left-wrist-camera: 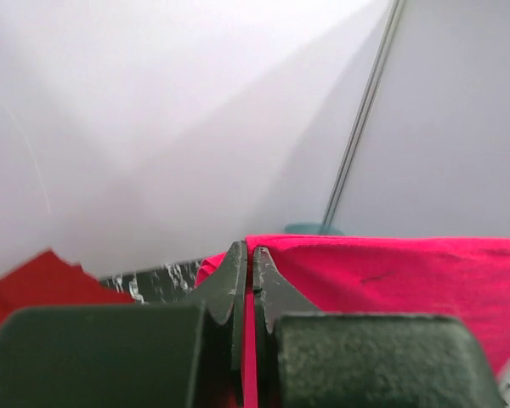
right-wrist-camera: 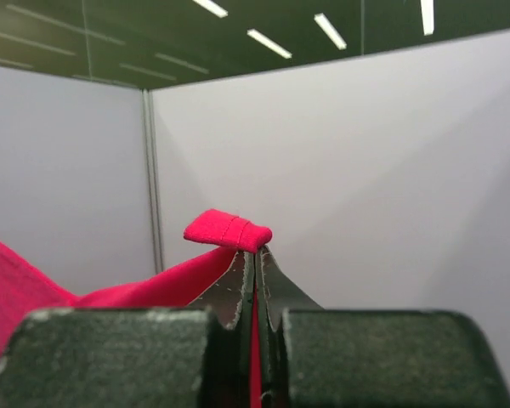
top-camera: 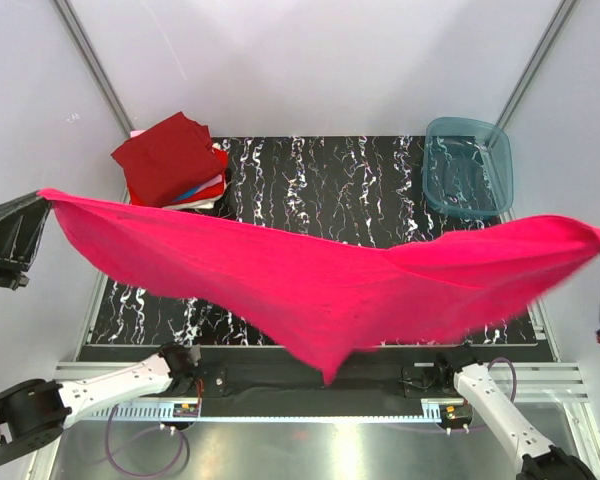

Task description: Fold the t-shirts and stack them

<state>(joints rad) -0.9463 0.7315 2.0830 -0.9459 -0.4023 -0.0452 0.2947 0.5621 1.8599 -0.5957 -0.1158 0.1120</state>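
**Spreading step: magenta t-shirt [top-camera: 320, 285] stretched in mid-air**

Top view: it hangs above the worktop [top-camera: 330, 170], long axis running left to right, its middle sagging towards the arm bases. The next move is probably to lower it flat and taut.

Left wrist: the left gripper [left-wrist-camera: 248, 255] has its jaws clamped on the shirt's edge.

Right wrist: the right gripper [right-wrist-camera: 255, 259] has its jaws clamped on a hem.

This is looking like a robot lab, a test booth inside a big hall. Plain grey walls [top-camera: 310, 60] with metal posts [top-camera: 92, 65] are standing around a black marbled surface [top-camera: 320, 175]. Two robot arms [top-camera: 110, 385] are sitting on a metal rail [top-camera: 310, 412] with wires [top-camera: 107, 440] trailing. Long strip lights [right-wrist-camera: 268, 42] are shining high above.
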